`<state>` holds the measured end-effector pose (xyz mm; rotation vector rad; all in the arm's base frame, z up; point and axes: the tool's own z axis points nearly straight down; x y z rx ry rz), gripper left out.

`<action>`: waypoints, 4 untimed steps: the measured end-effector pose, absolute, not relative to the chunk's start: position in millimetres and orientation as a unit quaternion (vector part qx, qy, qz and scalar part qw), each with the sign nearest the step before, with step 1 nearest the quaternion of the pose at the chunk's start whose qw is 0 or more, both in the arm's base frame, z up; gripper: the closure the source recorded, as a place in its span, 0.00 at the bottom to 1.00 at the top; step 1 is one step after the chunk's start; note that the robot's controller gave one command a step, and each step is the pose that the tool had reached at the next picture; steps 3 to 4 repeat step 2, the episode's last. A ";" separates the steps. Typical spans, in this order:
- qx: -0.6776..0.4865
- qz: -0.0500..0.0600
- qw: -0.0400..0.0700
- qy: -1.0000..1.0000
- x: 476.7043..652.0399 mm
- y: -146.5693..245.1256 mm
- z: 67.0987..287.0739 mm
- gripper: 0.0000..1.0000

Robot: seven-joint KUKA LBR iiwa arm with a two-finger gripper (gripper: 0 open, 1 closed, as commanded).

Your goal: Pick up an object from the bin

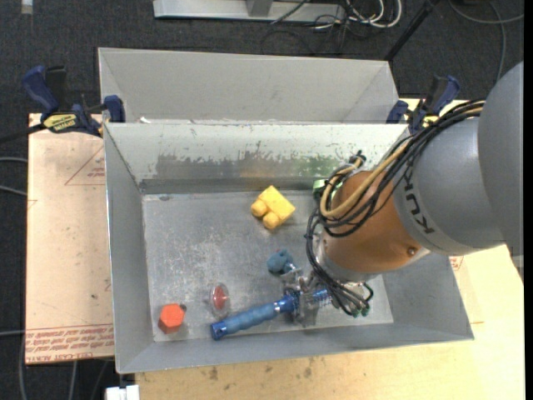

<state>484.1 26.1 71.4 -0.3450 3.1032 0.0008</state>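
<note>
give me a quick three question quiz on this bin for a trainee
1. True or false: the yellow block touches the orange piece.
2. Which lies nearest the pincer? A) blue stick B) yellow block C) orange piece
3. Fill in: the small teal lump lies between the blue stick and the ____ block.
Key: 1 false; 2 A; 3 yellow.

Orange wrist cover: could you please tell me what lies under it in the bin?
Below its lower edge the gripper shows at the right end of the blue stick, near a small teal piece. The bin floor under the cover is hidden.
</note>
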 end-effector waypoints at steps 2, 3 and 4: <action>-0.111 0.000 0.004 0.994 486.7 27.4 190.3 1.00; -0.111 0.000 0.004 0.994 486.7 27.4 190.3 1.00; -0.111 0.000 0.004 0.994 486.7 27.4 190.3 1.00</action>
